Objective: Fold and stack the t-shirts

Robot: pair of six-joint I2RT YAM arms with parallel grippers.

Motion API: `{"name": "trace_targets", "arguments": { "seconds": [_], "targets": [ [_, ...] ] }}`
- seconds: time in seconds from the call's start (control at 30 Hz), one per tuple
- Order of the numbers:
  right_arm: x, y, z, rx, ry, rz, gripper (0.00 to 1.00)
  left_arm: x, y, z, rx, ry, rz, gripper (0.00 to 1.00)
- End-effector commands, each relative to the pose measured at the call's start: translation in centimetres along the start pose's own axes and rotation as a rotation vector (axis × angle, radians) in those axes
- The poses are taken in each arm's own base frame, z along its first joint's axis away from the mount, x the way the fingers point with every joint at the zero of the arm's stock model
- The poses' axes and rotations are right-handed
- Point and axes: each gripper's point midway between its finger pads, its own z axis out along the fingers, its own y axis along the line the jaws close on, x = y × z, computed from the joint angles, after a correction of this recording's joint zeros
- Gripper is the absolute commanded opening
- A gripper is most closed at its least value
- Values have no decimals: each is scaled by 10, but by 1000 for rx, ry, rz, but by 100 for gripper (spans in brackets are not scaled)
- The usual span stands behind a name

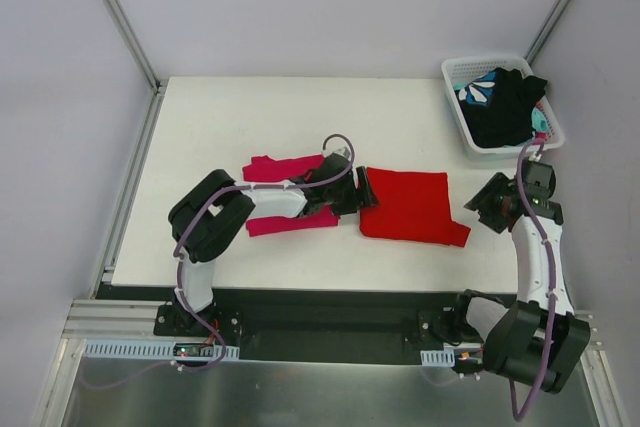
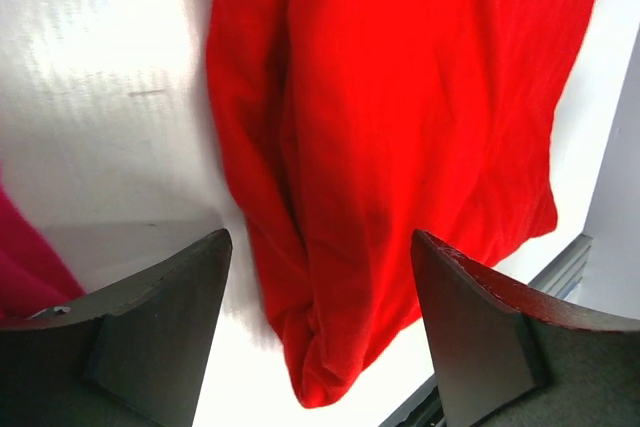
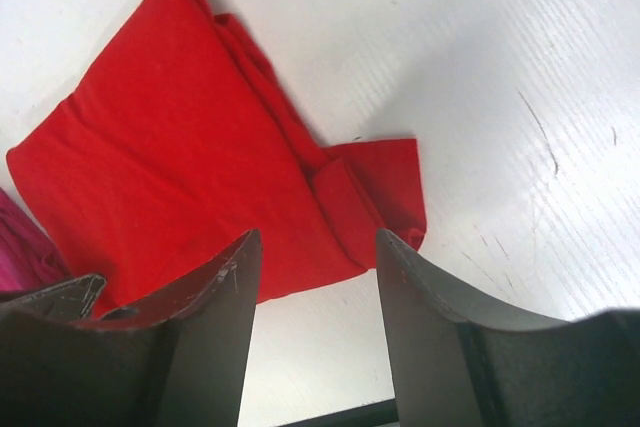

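Lying folded, red t-shirt (image 1: 410, 205) runs left-to-right — left end effector (image 2: 320, 247) and right end effector (image 3: 319, 242) both apart.

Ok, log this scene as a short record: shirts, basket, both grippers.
red shirt: folded, flat on table, one corner sticking out at near right
pink shirt: left of the red, apart from it, partly under left arm
stack: not yet made
basket: far right corner; holds black cloth and teal-and-white cloth
left gripper: open, empty, at red shirt's left edge
right gripper: open, empty, by red shirt's right corner
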Motion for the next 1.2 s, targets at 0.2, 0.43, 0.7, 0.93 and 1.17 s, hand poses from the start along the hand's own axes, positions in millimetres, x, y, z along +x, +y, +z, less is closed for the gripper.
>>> {"name": "trace_targets", "arguments": {
  "seconds": [0.2,0.43,0.7,0.93,1.17],
  "targets": [
    [-7,-3,4,-52,-9,112,53,2,-17,20,61,-36,-21,67],
    [-3,10,25,-206,41,192,53,9,-10,27,52,-24,-41,44],
    [-7,43,33,-446,81,259,52,10,-6,33,47,-26,-53,33],
    [-2,42,41,-469,113,292,51,9,-2,26,35,-40,-35,14],
    [-7,40,53,-489,128,353,51,2,12,9,0,-56,-30,6]
  ]
}}
